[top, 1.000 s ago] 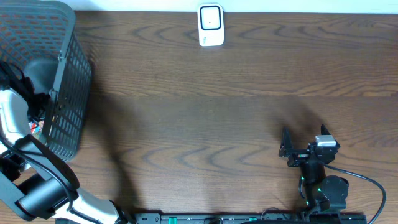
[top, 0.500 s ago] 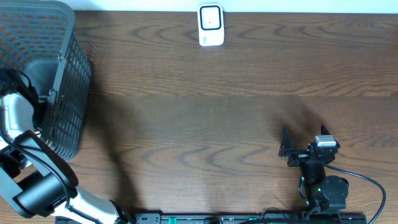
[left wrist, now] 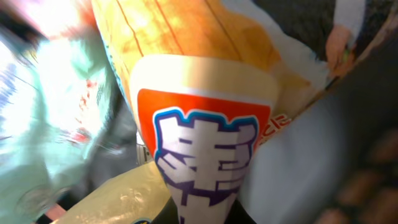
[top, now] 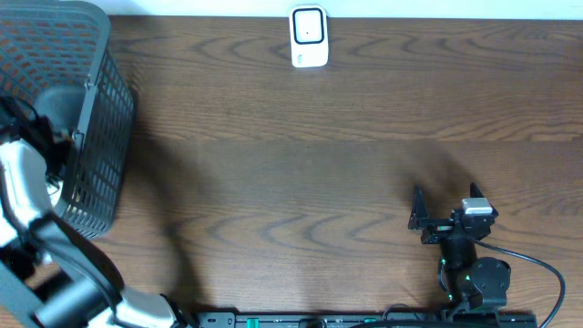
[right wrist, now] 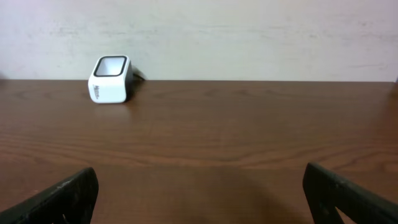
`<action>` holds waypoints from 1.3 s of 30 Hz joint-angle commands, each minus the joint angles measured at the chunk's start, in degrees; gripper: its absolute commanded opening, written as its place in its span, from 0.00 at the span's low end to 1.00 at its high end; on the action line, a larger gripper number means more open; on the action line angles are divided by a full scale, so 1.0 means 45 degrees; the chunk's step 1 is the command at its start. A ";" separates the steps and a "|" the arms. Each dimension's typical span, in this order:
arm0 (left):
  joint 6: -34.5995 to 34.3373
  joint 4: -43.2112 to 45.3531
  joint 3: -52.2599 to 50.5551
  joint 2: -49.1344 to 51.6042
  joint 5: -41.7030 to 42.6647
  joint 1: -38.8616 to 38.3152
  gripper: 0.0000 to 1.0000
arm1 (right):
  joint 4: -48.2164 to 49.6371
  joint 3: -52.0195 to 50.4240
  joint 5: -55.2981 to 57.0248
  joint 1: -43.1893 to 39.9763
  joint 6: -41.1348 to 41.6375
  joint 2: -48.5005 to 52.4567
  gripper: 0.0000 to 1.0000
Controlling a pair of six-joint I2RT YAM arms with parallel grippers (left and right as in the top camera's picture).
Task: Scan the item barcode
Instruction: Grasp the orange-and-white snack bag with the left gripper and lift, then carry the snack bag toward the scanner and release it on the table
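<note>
Snack packet (left wrist: 205,149) with the orange label and purple lettering fills my left wrist view, its narrow end running down to where the jaws meet. The left gripper (top: 44,137) is closed, and I judge it has that end pinched, though only the fingertips show. It sits inside the basket (top: 91,137), so the item is also in the basket, crowded by a pale green bag (left wrist: 43,124) and a yellowish wrapper (left wrist: 118,199). The scanner (top: 309,36) stands far from the basket on the table (top: 291,164). Farther still from the basket, the right gripper (top: 421,219) waits with its jaws spread and nothing in them. My worry is the hold: a pinch on one thin end could slip as I lift. A neighbouring bag could also be dragged up, or the packet could snag on the basket's mesh wall. I also cannot see the barcode side yet. Compared with a second ago, the left jaws have gone from wide open to closed and the left arm has shifted slightly at the basket. The right arm and scanner have not moved.
</note>
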 commanded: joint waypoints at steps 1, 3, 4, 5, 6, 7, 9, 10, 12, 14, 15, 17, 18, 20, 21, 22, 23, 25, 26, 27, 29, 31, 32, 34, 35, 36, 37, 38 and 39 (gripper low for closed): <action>-0.1287 0.1273 0.0743 -0.2589 0.1535 0.0058 0.07 | -0.0063 -0.0010 0.0068 -0.0053 0.0126 -0.0044 0.99; -0.2176 0.2103 0.0743 -0.3599 0.1559 0.0058 0.07 | -0.0063 -0.0010 0.0068 -0.0053 0.0121 -0.0044 0.99; -0.2579 0.2487 0.0738 -0.4080 0.1559 0.0058 0.07 | -0.0063 -0.0010 0.0063 -0.0053 0.0121 -0.0044 0.99; -0.2992 0.2919 0.0743 -0.4595 0.1564 0.0058 0.07 | -0.0063 -0.0010 0.0063 -0.0053 0.0121 -0.0044 0.99; -0.3351 0.3347 0.0743 -0.5105 0.1564 0.0058 0.07 | -0.0063 -0.0010 0.0068 -0.0053 0.0126 -0.0044 0.99; -0.3682 0.3730 0.0743 -0.5542 0.1564 0.0058 0.07 | -0.0058 -0.0010 0.0063 -0.0053 0.0126 -0.0044 0.99; -0.4478 0.4488 0.0743 -0.6407 0.1574 0.0053 0.07 | -0.0063 -0.0010 0.0068 -0.0053 0.0126 -0.0044 0.99; -0.4945 0.4838 0.0738 -0.6834 0.1676 0.0053 0.07 | -0.0063 -0.0010 0.0068 -0.0053 0.0126 -0.0044 0.99; -0.6266 0.5552 0.0738 -0.7849 0.2618 0.0053 0.07 | -0.0063 -0.0010 0.0068 -0.0053 0.0126 -0.0044 0.99; -0.7252 0.5765 0.0738 -0.8403 0.3633 0.0053 0.07 | -0.0063 -0.0010 0.0068 -0.0053 0.0126 -0.0044 0.99; -0.7732 0.5780 0.0738 -0.8646 0.4172 0.0044 0.07 | -0.0063 -0.0010 0.0063 -0.0053 0.0126 -0.0044 0.99; -0.8490 0.5775 0.0738 -0.8986 0.5178 -0.0019 0.07 | -0.0063 -0.0010 0.0068 -0.0053 0.0121 -0.0044 0.99; -0.8864 0.5770 0.0738 -0.9088 0.5663 -0.0097 0.07 | -0.0063 -0.0010 0.0063 -0.0053 0.0126 -0.0044 0.99; -0.9690 0.5775 0.0738 -0.9156 0.6543 -0.0393 0.07 | -0.0063 -0.0010 0.0063 -0.0053 0.0121 -0.0044 0.99; -1.0059 0.5775 0.0738 -0.9141 0.6892 -0.0622 0.07 | -0.0063 -0.0010 0.0068 -0.0053 0.0126 -0.0044 0.99; -1.0312 0.5775 0.0738 -0.9112 0.7155 -0.0869 0.07 | -0.0063 -0.0010 0.0063 -0.0053 0.0126 -0.0044 0.99; -1.0452 0.5770 0.0738 -0.9044 0.7397 -0.1180 0.07 | -0.0063 -0.0010 0.0068 -0.0053 0.0126 -0.0044 0.99; -1.0452 0.5746 0.0738 -0.8888 0.7854 -0.1826 0.07 | -0.0063 -0.0010 0.0068 -0.0053 0.0126 -0.0044 0.99; -1.0448 0.5693 0.0733 -0.8767 0.8072 -0.2293 0.07 | -0.0063 -0.0010 0.0068 -0.0053 0.0126 -0.0044 0.99; -1.0452 0.5615 0.0733 -0.8641 0.8199 -0.2686 0.07 | -0.0063 -0.0010 0.0063 -0.0053 0.0126 -0.0044 0.99; -1.0448 0.5270 0.0733 -0.8340 0.8276 -0.3657 0.07 | -0.0063 -0.0010 0.0068 -0.0053 0.0126 -0.0044 0.99; -1.0448 0.4789 0.0733 -0.7922 0.8272 -0.4775 0.07 | -0.0063 -0.0010 0.0068 -0.0053 0.0126 -0.0044 0.99; -1.0443 0.4367 0.0733 -0.7451 0.8267 -0.5775 0.07 | -0.0063 -0.0010 0.0068 -0.0053 0.0126 -0.0044 0.99; -1.0360 0.3997 0.0733 -0.6863 0.8257 -0.6795 0.07 | -0.0063 -0.0010 0.0068 -0.0053 0.0126 -0.0044 0.99; -1.0190 0.3827 0.0729 -0.6479 0.8223 -0.7363 0.07 | -0.0063 -0.0010 0.0068 -0.0053 0.0126 -0.0044 0.99; -1.0117 0.3691 0.0729 -0.6164 0.8082 -0.7815 0.07 | -0.0063 -0.0010 0.0068 -0.0053 0.0126 -0.0044 0.99; -1.0108 0.3521 0.0724 -0.5756 0.7830 -0.8349 0.07 | -0.0063 -0.0010 0.0063 -0.0053 0.0126 -0.0044 0.99; -1.0108 0.3371 0.0724 -0.5430 0.7572 -0.8767 0.07 | -0.0063 -0.0010 0.0068 -0.0053 0.0126 -0.0044 0.99; -1.0108 0.3230 0.0724 -0.4988 0.7223 -0.9301 0.07 | -0.0063 -0.0010 0.0068 -0.0053 0.0126 -0.0044 0.99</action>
